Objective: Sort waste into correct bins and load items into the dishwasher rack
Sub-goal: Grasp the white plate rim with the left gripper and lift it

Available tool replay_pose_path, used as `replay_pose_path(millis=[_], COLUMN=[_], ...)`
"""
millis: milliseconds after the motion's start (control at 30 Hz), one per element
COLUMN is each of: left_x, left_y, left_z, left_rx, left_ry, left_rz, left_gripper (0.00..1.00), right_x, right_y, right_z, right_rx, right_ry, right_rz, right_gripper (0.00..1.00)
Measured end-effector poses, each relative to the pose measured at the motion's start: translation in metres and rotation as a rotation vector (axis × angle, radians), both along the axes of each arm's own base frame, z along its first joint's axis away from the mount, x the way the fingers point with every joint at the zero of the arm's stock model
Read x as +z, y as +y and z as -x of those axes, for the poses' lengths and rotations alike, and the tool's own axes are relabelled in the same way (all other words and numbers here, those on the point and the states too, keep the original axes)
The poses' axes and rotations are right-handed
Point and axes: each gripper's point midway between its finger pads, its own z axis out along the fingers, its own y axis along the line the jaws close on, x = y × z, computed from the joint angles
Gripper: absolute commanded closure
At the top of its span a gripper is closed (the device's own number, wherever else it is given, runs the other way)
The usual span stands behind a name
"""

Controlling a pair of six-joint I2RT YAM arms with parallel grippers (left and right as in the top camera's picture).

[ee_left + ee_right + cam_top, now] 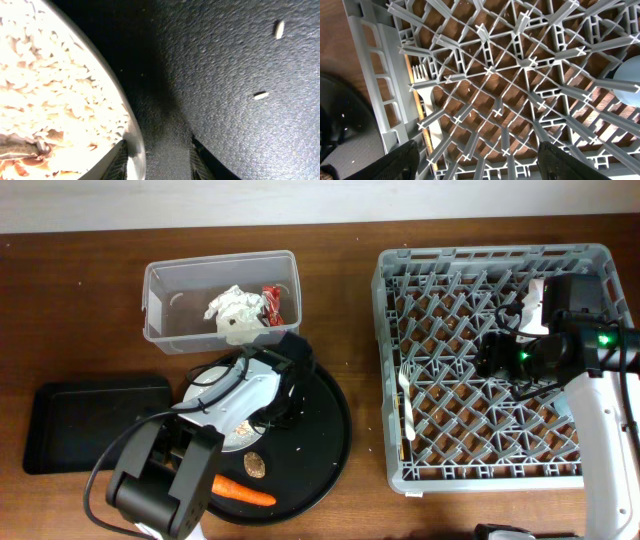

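The left pincer (157, 161) is held partly open astride the rim of the plate (131, 135); one finger (119, 159) is seen just beside the rim, and the other is kept apart from it over the round tray (240, 60); the plate, strewn with scraps (45, 85), is set on that tray; the right pincer (481, 161) is spread wide and empty above the rack (375, 75), near the fork (426, 97) laid inside.
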Motion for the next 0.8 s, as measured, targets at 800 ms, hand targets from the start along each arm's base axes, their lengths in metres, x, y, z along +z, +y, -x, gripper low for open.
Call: replay_pose_path(millis=[800], left_x=[0.063], left_y=[0.038], left_z=[0.015], left_rx=[-0.031], left_ry=[-0.029], left_rz=[-0.176], left_gripper=[0.99], right_x=[0.000], right_y=[0.000], right_z=[0.000], right_rx=[-0.001], right_ry=[0.000], right_rz=[0.000], right_gripper=[0.22])
